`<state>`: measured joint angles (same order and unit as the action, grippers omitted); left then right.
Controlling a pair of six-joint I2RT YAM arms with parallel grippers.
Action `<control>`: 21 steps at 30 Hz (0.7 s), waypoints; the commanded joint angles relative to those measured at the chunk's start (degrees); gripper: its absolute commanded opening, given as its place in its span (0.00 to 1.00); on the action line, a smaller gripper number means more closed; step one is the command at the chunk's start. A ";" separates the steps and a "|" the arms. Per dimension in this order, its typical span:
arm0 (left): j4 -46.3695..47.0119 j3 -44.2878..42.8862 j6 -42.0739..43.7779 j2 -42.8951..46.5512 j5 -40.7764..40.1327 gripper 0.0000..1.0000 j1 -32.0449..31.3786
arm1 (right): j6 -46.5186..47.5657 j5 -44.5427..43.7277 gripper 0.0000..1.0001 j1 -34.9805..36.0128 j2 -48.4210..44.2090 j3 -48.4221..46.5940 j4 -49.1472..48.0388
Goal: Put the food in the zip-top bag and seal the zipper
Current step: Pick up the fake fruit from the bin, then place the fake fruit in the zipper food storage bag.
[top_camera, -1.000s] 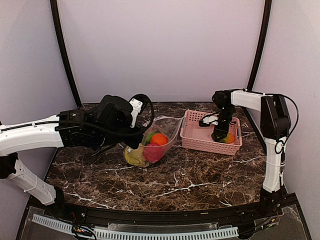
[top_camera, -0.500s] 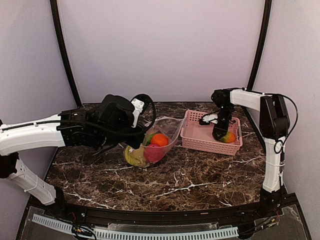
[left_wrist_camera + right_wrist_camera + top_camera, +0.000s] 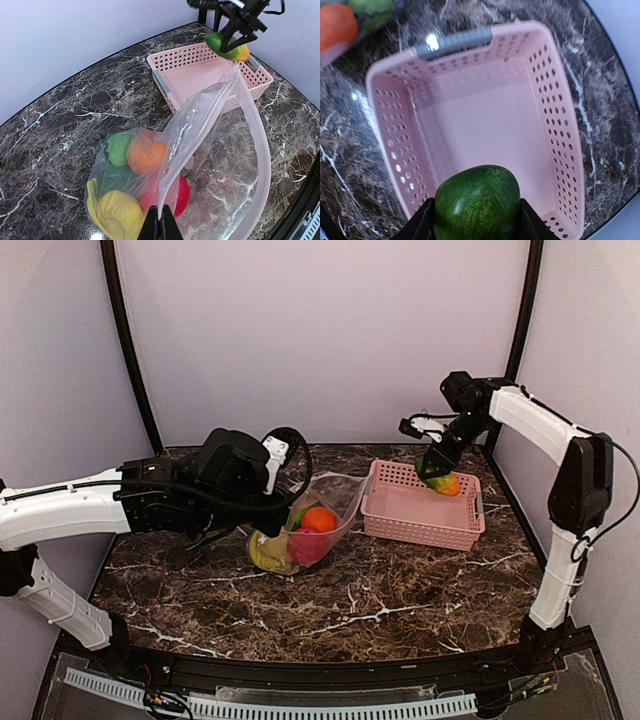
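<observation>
The clear zip-top bag (image 3: 220,130) lies open on the marble table, with its whitish-pink zipper (image 3: 263,145) curving along the mouth. Inside it are an orange (image 3: 145,152), a red round fruit (image 3: 181,196), green pieces (image 3: 118,148) and yellow food (image 3: 117,216). My left gripper (image 3: 160,227) is shut on the near edge of the bag's mouth and holds it up. My right gripper (image 3: 438,472) is shut on a green-orange mango-like piece (image 3: 476,200). That piece hangs in the air above the far side of the pink basket (image 3: 420,530).
In the right wrist view the pink slotted basket (image 3: 570,125) holds nothing, and its grey handle (image 3: 454,42) faces the bag. The basket stands right of the bag. Black frame posts rise at the back corners.
My right gripper has lifted the mango-like piece out of the basket and up toward the back. The left arm and the bag have stayed put.
</observation>
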<state>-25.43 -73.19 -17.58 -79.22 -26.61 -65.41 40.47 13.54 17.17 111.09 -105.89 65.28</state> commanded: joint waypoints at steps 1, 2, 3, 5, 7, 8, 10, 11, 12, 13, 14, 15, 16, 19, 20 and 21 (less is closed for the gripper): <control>-1.29 -2.07 0.04 -0.40 -2.57 0.01 0.19 | -5.79 10.76 0.43 1.99 -11.67 0.07 -6.14; -1.33 -2.15 0.06 -0.41 -3.23 0.01 0.19 | -6.82 12.31 0.43 2.52 -13.49 0.41 -7.70; -1.41 -2.31 0.08 -0.41 -3.43 0.01 0.19 | -8.25 14.19 0.44 3.35 -15.63 0.31 -8.77; -1.62 -2.76 0.09 -0.52 -4.41 0.01 0.19 | -11.58 19.46 0.44 4.36 -17.64 -0.16 -10.82; -1.75 -3.16 0.09 -0.54 -5.77 0.01 0.27 | -15.04 25.17 0.44 5.92 -20.17 0.31 -13.69; -1.69 -3.22 0.20 -0.57 -6.49 0.01 0.32 | -16.49 27.39 0.45 6.85 -21.28 0.71 -15.10; -1.72 -3.46 0.22 -0.65 -6.83 0.01 0.67 | -19.04 29.33 0.45 9.18 -22.99 1.82 -18.31; -1.79 -3.70 0.19 -0.69 -6.86 0.01 0.95 | -19.77 30.10 0.45 10.46 -23.72 2.38 -19.63; -1.80 -3.89 0.19 -0.68 -6.87 0.01 1.01 | -20.34 31.16 0.45 11.60 -24.22 2.81 -20.70; -1.72 -3.93 0.18 -0.67 -6.83 0.01 1.12 | -21.13 32.56 0.45 12.49 -24.61 3.13 -21.63; -1.68 -3.96 0.23 -0.54 -6.76 0.01 1.14 | -21.85 34.06 0.45 13.30 -24.68 3.36 -22.39; -1.52 -3.97 0.21 -0.46 -6.80 0.01 1.15 | -22.58 35.64 0.45 13.99 -24.50 3.40 -22.93; -1.45 -3.98 0.24 -0.39 -6.88 0.01 1.16 | -23.28 37.27 0.45 14.83 -24.12 3.40 -23.52; -1.38 -4.17 0.42 -0.33 -7.40 0.01 1.36 | -24.95 42.39 0.46 16.81 -21.65 2.52 -24.23; -1.42 -4.34 0.43 -0.37 -7.45 0.01 1.44 | -25.53 44.04 0.46 17.40 -20.49 1.95 -24.11; -1.44 -4.47 0.44 -0.44 -7.48 0.01 1.60 | -25.83 45.22 0.46 18.10 -19.50 1.61 -24.08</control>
<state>-26.61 -75.79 -17.56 -79.99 -32.67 -64.38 18.57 50.17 33.19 88.20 -103.20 44.42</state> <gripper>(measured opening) 0.007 0.470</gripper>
